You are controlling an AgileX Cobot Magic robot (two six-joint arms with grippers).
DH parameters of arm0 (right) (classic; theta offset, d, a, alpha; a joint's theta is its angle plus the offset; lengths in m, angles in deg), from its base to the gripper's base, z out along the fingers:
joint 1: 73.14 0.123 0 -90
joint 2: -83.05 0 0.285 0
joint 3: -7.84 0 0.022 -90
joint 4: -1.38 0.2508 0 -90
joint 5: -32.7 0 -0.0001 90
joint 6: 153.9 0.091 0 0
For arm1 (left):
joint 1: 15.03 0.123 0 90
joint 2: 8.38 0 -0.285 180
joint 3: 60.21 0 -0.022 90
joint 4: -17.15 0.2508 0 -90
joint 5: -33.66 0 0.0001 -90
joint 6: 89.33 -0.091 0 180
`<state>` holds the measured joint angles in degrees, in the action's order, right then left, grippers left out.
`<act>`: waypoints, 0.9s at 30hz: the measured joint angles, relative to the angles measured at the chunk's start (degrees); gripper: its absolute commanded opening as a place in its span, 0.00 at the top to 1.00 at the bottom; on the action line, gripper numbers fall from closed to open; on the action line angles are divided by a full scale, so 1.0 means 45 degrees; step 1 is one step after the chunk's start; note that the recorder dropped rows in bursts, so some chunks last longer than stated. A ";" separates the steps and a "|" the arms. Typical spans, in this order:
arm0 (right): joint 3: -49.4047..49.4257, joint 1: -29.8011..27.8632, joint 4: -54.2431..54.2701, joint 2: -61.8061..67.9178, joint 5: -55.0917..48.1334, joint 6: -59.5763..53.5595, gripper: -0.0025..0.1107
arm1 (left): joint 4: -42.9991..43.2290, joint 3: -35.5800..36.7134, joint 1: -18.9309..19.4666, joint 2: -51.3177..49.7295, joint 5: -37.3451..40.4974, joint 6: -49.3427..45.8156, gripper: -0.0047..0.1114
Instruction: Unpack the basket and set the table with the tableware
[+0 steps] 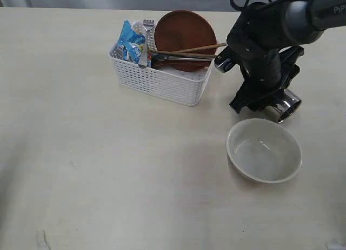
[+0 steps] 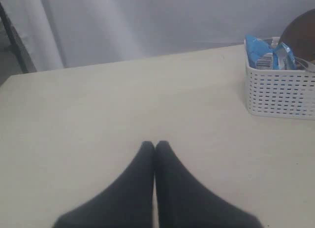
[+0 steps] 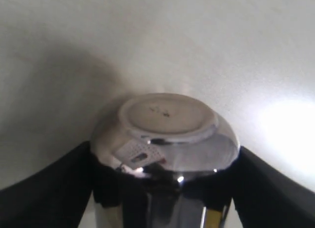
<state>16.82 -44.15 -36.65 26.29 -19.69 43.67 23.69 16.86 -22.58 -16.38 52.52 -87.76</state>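
— Since the bowl (image 1: 264, 150) sits nearest on the table (image 1: 81, 180), how does it look?

— Off-white, round, upright and empty, with a pale glossy inside. It stands on the cream tabletop, right of the middle in the exterior view.

— And the pincer just behind it?

— The right gripper (image 1: 268, 102) hangs just beyond the bowl, its jaws spread wide and clamped on the steel cup (image 3: 167, 139). The black fingers (image 3: 54, 188) press the cup's mirror-bright sides from both flanks. The cup's flat base faces the wrist camera. The cup is tilted, but I cannot tell whether it touches the tabletop.

— The other pincer?

— The left gripper (image 2: 155, 146) is clenched, its two dark fingertips pressed together. It is over the table and well apart from the basket (image 1: 162, 82).

— What about that basket?

— It is white plastic, rectangular, with lattice sides, and it stands farther back, left of the right arm. A brown round plate (image 1: 184, 34) stands on edge at its far side. Wooden chopsticks (image 1: 203, 47) lie across the rim, with their tips poking out toward the right arm. Steel cutlery (image 1: 178, 58) lies beneath them, though I cannot tell the knife from the spoon there. A steel fork (image 1: 148, 27) rises beside the plate, and a blue snack bag (image 1: 128, 42) fills the left end.
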 measured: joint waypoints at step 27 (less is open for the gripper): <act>-0.0200 0.0000 0.1558 -0.0076 0.0856 -0.0211 0.47 | -0.0027 0.0000 0.0000 0.0000 0.0000 0.0000 0.96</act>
<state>15.92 -44.15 -29.64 25.95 -15.84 42.72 23.56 16.86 -22.58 -16.38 52.52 -87.76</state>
